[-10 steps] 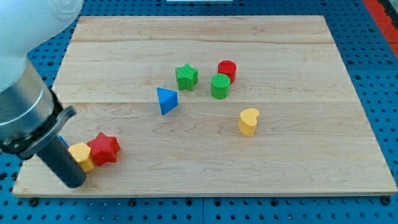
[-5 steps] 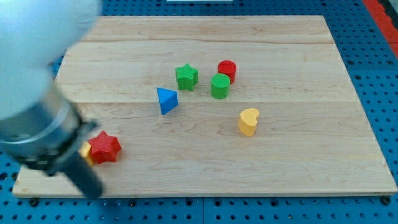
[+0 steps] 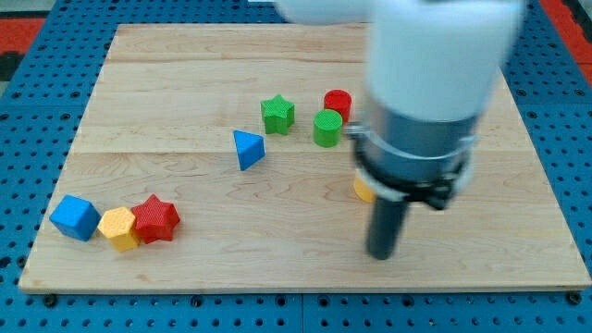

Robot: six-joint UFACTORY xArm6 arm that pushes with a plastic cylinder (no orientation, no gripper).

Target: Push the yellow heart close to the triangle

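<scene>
The yellow heart [image 3: 362,191] lies right of the board's centre, mostly hidden behind my arm; only its left edge shows. The blue triangle [image 3: 246,149] lies to its left, a good gap away. My tip [image 3: 381,253] rests on the board just below the heart, slightly to its right. The arm's large body blurs over the view's upper right.
A green star [image 3: 277,113], a green cylinder [image 3: 326,128] and a red cylinder [image 3: 338,101] cluster above the triangle and heart. A blue cube [image 3: 74,217], a yellow block [image 3: 119,228] and a red star [image 3: 154,219] sit in a row at the lower left of the wooden board [image 3: 185,268].
My arm has swept from the board's lower left corner across to the right, its tip now just below the yellow heart. The blue cube is uncovered. No block has moved.
</scene>
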